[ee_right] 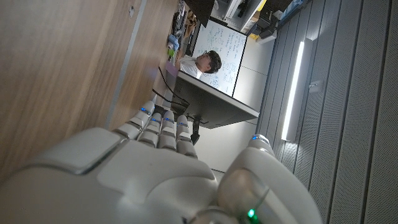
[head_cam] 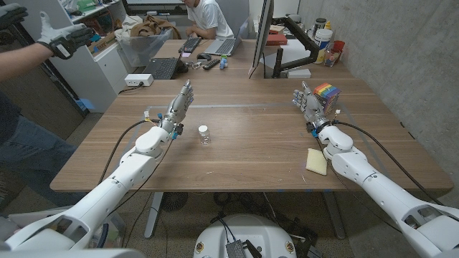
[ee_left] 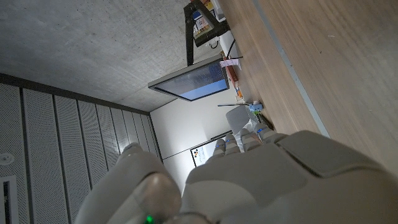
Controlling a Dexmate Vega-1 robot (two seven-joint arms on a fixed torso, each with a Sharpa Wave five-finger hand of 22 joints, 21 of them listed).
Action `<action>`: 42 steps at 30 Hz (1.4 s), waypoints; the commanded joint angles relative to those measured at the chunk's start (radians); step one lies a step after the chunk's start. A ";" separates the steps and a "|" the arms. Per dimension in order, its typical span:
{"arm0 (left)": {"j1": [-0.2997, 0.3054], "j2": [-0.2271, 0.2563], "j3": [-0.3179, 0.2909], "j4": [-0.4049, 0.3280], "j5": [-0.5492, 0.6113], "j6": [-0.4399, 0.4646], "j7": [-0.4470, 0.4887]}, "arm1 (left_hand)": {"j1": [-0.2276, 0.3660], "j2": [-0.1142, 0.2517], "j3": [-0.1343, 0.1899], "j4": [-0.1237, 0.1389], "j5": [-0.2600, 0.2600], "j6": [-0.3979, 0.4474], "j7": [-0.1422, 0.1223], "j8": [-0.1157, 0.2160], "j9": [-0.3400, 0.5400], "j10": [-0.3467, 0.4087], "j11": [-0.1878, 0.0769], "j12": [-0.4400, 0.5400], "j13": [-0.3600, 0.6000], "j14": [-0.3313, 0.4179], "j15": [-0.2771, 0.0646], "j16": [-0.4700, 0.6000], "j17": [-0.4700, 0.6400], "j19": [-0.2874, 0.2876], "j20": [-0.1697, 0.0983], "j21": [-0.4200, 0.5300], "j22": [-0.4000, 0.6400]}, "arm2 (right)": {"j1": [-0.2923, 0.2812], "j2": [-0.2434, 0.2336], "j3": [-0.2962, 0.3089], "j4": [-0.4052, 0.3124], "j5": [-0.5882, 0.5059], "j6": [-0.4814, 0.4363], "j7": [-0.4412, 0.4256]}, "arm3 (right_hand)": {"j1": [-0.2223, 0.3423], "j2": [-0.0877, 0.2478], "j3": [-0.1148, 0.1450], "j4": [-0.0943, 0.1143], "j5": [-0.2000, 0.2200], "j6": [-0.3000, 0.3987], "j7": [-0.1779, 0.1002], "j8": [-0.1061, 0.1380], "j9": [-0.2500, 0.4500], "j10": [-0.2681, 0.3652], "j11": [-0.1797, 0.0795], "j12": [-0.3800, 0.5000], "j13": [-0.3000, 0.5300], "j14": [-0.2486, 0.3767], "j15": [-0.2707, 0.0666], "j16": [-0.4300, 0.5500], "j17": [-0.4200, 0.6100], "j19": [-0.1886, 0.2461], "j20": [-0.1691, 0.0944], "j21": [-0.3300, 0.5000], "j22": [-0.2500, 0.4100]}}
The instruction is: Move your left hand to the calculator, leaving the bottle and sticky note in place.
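**armguy:** Closest to my head cam are my two forearms coming in from the bottom corners. Progress check, anyone?

**benchrat:** Where's your left hand at?

**armguy:** My left hand (head_cam: 181,104) is up over the wooden table (head_cam: 251,136), fingers straight and close together, holding nothing. The bottle (head_cam: 204,134) stands just beside it, untouched. The sticky note (head_cam: 315,160) lies near my right wrist. My right hand (head_cam: 310,106) is empty too, fingers apart, next to a rainbow-coloured block (head_cam: 329,94).

**benchrat:** And the calculator?

**armguy:** Can't pick one out anywhere on my table. Some dark gadgets sit on the far desk, too small to tell.

**benchrat:** So barely started?

**armguy:** I'd say so. The reach isn't done, but both leave-alone items are undisturbed.
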 commanded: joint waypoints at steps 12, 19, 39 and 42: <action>0.084 0.056 -0.032 -0.063 0.010 -0.075 -0.008 | 0.028 0.009 0.006 -0.010 0.006 -0.003 -0.015 0.002 0.003 -0.005 0.003 0.005 0.002 0.002 0.004 0.006 0.005 -0.002 0.015 0.005 0.005 | 0.009 0.007 -0.011 -0.017 -0.019 -0.010 -0.030 | 0.004 0.010 -0.002 -0.007 0.006 0.006 -0.009 0.005 0.003 0.019 -0.007 0.008 0.003 0.021 -0.007 0.012 0.004 0.031 -0.016 -0.004 0.003; 0.103 0.069 -0.046 -0.070 0.010 -0.088 -0.002 | 0.042 0.019 0.011 -0.016 0.007 0.000 -0.019 0.003 0.003 -0.004 0.005 0.005 0.003 0.003 0.005 0.006 0.005 -0.003 0.017 0.005 0.005 | 0.015 0.013 -0.016 -0.012 -0.021 -0.013 -0.030 | 0.004 0.010 -0.003 -0.007 0.005 0.007 -0.010 0.005 0.003 0.020 -0.008 0.007 0.003 0.023 -0.007 0.012 0.004 0.033 -0.016 -0.006 0.004; 0.136 0.113 -0.064 -0.117 0.004 -0.073 -0.012 | 0.072 0.037 0.022 -0.028 0.005 0.011 -0.024 0.006 0.003 -0.002 0.003 0.005 0.004 0.004 0.003 0.005 0.005 -0.006 0.020 0.005 0.006 | 0.013 0.010 -0.013 -0.012 -0.019 -0.001 -0.025 | 0.003 0.012 -0.005 -0.008 0.005 0.007 -0.012 0.004 0.003 0.026 -0.003 0.008 0.003 0.026 -0.002 0.011 0.005 0.036 -0.011 -0.014 0.004; 0.149 0.125 -0.072 -0.132 0.009 -0.074 -0.004 | 0.075 0.039 0.023 -0.029 0.004 0.012 -0.024 0.006 0.003 -0.003 0.003 0.005 0.004 0.003 0.003 0.004 0.005 -0.006 0.020 0.005 0.006 | 0.014 0.013 -0.012 -0.008 -0.020 0.004 -0.028 | 0.003 0.013 -0.005 -0.008 0.005 0.008 -0.013 0.004 0.003 0.029 -0.002 0.009 0.003 0.026 -0.001 0.010 0.005 0.036 -0.011 -0.015 0.004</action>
